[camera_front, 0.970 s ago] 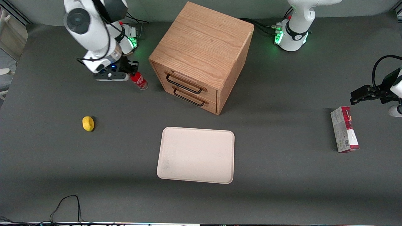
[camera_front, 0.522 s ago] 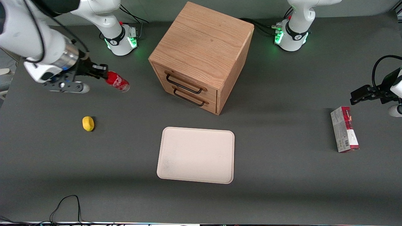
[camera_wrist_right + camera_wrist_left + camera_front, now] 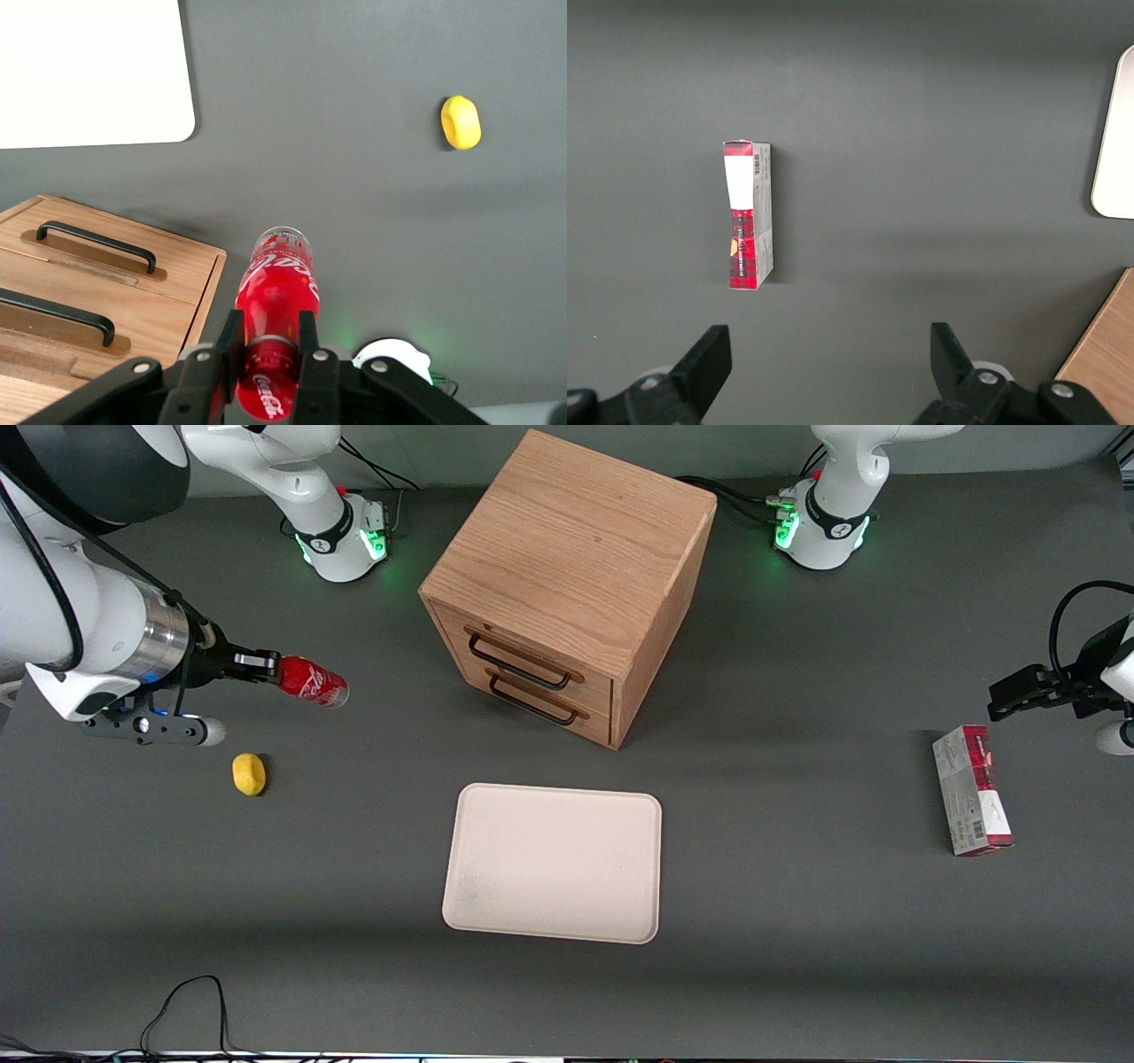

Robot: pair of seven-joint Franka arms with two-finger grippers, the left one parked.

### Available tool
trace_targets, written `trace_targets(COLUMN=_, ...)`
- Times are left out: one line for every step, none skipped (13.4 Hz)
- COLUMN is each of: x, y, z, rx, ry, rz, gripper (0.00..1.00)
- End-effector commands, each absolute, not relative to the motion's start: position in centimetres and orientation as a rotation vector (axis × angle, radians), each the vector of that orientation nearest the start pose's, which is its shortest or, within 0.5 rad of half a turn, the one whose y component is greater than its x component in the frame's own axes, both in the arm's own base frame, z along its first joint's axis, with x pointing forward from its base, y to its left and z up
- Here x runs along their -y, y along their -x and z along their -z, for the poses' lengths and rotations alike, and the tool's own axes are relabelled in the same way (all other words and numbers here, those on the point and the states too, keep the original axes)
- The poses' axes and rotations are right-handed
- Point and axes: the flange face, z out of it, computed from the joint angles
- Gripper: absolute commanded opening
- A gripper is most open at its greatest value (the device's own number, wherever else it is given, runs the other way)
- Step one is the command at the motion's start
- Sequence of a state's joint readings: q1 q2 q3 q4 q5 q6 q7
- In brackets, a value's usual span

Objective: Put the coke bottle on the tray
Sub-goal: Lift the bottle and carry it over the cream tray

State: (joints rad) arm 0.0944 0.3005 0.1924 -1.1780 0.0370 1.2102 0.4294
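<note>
Holding the coke bottle [image 3: 314, 682] aloft, our right gripper [image 3: 276, 671] has its fingers [image 3: 232, 341] clamped on the cap end, with the clear base pointing away from the wrist; the bottle's long axis is close to upright above the table [image 3: 797, 921].

Item, tray [image 3: 554, 863]: flat on the table, nothing on it, well apart from the bottle, nearer the front camera and toward the parked arm's end. We judge this the deciding relation: the carry must run that way, and the bottle is already nearly upright.

Item, wooden drawer cabinet [image 3: 567, 584]: stands farther from the front camera than the tray, beside our path.

Item, small yellow object [image 3: 249, 773]: on the table near the gripper, nearer the camera.
</note>
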Motion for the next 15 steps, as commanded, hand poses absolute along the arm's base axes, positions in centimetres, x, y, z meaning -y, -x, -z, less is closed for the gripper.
trace_targets(x=-15.9, y=-61.5, z=-59.8, rx=-0.304, ry=3.091, rz=-0.421, gripper=0.0)
trace_targets(x=-16.3, y=-63.3, z=-57.7, rx=-0.38, ry=3.077, rz=-0.434, gripper=0.0)
trace_targets(x=-16.8, y=-65.0, z=-55.9, rx=-0.436, ry=3.059, rz=-0.409, gripper=0.0)
trace_targets(x=-17.8, y=-66.5, z=-54.3, rx=-0.49, ry=3.04, rz=-0.352, gripper=0.0)
trace_targets(x=-18.9, y=-67.7, z=-52.7, rx=-0.566, ry=3.015, rz=-0.297, gripper=0.0)
trace_targets(x=-20.7, y=-68.7, z=-50.8, rx=-0.631, ry=3.002, rz=-0.251, gripper=0.0)
trace_targets(x=-22.4, y=-69.6, z=-48.8, rx=-0.7, ry=3.005, rz=-0.185, gripper=0.0)
trace_targets(x=-24.1, y=-70.3, z=-46.8, rx=-0.766, ry=3.004, rz=-0.128, gripper=0.0)
trace_targets(x=-25.6, y=-70.8, z=-45.1, rx=-0.809, ry=2.995, rz=-0.084, gripper=0.0)
trace_targets(x=-26.8, y=-71.3, z=-43.4, rx=-0.841, ry=2.98, rz=-0.047, gripper=0.0)
trace_targets(x=-27.5, y=-71.7, z=-41.9, rx=-0.876, ry=2.966, rz=-0.022, gripper=0.0)
trace_targets(x=-28.6, y=-71.8, z=-40.7, rx=-0.881, ry=2.971, rz=0.008, gripper=0.0)
trace_targets(x=-29.1, y=-72.0, z=-39.5, rx=-0.882, ry=2.983, rz=0.026, gripper=0.0)
trace_targets(x=-29.6, y=-72.1, z=-38.4, rx=-0.879, ry=2.99, rz=0.032, gripper=0.0)
trace_targets(x=-29.7, y=-72.1, z=-38.1, rx=-0.88, ry=2.984, rz=0.04, gripper=0.0)
